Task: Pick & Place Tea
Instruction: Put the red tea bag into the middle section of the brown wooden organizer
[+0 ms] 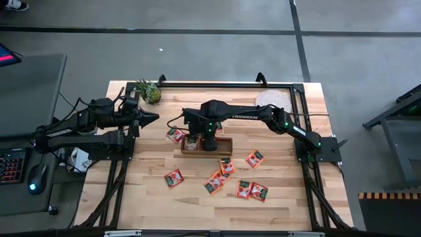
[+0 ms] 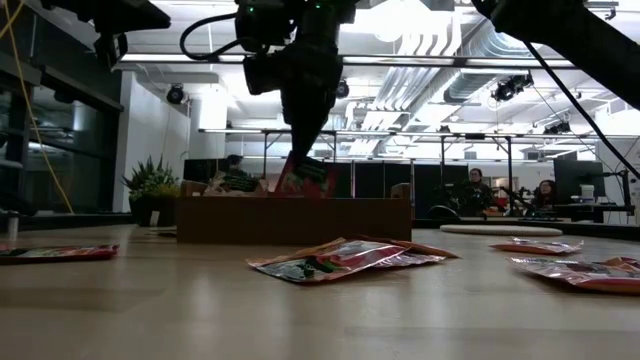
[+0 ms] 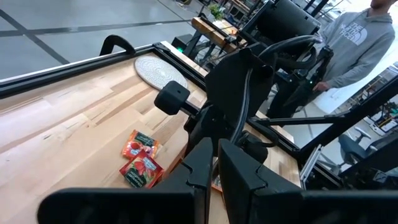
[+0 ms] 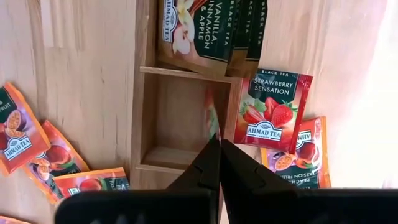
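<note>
My right gripper [image 4: 219,144] points down over the long wooden box [image 1: 223,150] and is shut on one tea sachet [image 4: 211,118], seen edge-on above the box's middle compartment [image 4: 180,124]. The end compartment holds several dark green sachets [image 4: 199,31]. A red strawberry sachet [image 4: 270,112] lies flat on the table beside the box. More orange-red sachets [image 1: 250,191] lie flat on the near half of the table. My left gripper [image 1: 156,117] hovers shut at the table's left side, high above the table, pointing toward the right. My right gripper pinches the sachet's upper edge [image 2: 305,160] between its two fingers, coming from above and pointing down. The sachet hangs below the fingers, a little tilted, its lower end [image 2: 312,190] at the box's rim. The front wall hides whether it touches the bottom.
A round woven mat [image 1: 273,100] lies at the far right and a small pineapple-like plant [image 1: 150,92] at the far left. Loose sachets [image 1: 174,178] lie near the box's front. People sit beyond the table [image 2: 475,190]; one in a grey hoodie [image 3: 354,43] stands by it.
</note>
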